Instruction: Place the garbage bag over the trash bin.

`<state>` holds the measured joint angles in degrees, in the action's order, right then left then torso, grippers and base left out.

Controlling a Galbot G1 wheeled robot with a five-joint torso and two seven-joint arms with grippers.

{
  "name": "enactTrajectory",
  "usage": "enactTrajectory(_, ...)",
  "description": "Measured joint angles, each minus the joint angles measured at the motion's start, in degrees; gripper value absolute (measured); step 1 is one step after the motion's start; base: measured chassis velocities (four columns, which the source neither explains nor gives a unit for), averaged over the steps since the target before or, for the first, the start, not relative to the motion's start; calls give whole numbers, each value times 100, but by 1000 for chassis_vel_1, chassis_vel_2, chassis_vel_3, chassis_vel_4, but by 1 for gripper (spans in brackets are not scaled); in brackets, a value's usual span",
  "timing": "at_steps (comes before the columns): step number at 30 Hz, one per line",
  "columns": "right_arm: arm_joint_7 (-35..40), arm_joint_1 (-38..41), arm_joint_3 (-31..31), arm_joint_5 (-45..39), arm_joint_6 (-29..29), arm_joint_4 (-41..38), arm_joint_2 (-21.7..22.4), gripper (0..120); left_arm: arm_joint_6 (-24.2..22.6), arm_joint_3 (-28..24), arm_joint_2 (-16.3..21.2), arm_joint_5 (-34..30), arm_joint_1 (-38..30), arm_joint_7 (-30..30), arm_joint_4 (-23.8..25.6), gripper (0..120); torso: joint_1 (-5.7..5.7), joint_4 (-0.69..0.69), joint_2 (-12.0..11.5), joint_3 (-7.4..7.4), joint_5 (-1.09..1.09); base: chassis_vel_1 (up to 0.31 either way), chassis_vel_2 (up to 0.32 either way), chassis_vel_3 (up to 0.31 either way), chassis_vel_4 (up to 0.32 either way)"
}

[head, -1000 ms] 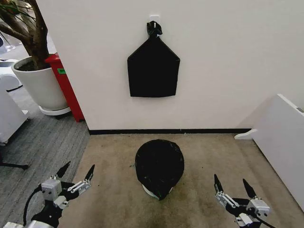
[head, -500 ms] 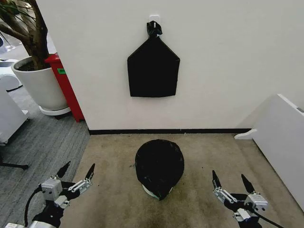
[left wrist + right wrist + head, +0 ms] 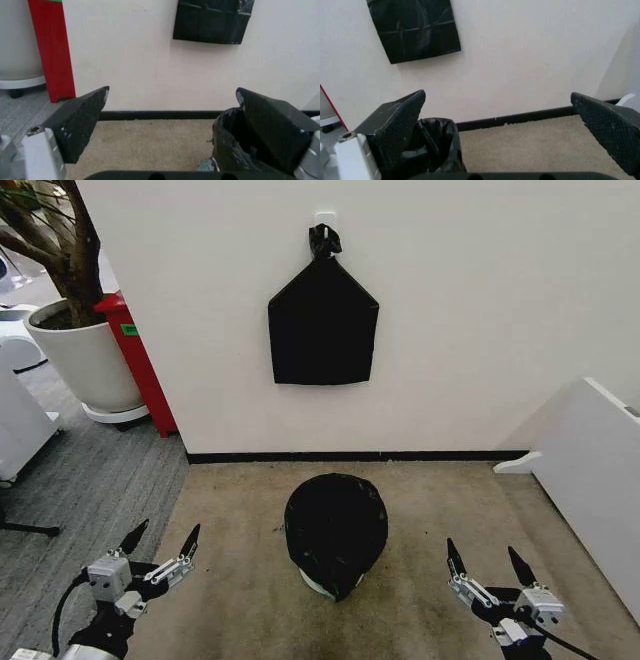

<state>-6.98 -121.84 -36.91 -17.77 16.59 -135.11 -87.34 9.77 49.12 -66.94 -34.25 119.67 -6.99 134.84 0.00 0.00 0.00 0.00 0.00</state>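
The garbage bag (image 3: 336, 528) drapes over the trash bin (image 3: 318, 584) on the beige carpet (image 3: 430, 510), covering nearly all of it, with a sliver of cream base showing below. It stands ahead of the robot, between the two arms. The left end effector (image 3: 160, 540) and the right end effector (image 3: 484, 561) hover on either side, both spread open and empty, apparently about equally distant from the upright bin.
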Motion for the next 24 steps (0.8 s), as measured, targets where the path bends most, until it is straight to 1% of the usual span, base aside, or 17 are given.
enactTrajectory(24, 6, 2, 0, -6, -1, 0, 1, 100, -1, -4, 6, -3, -1, 2, -7, 100, 0, 0, 0, 0, 0, 0, 0, 0, 0)
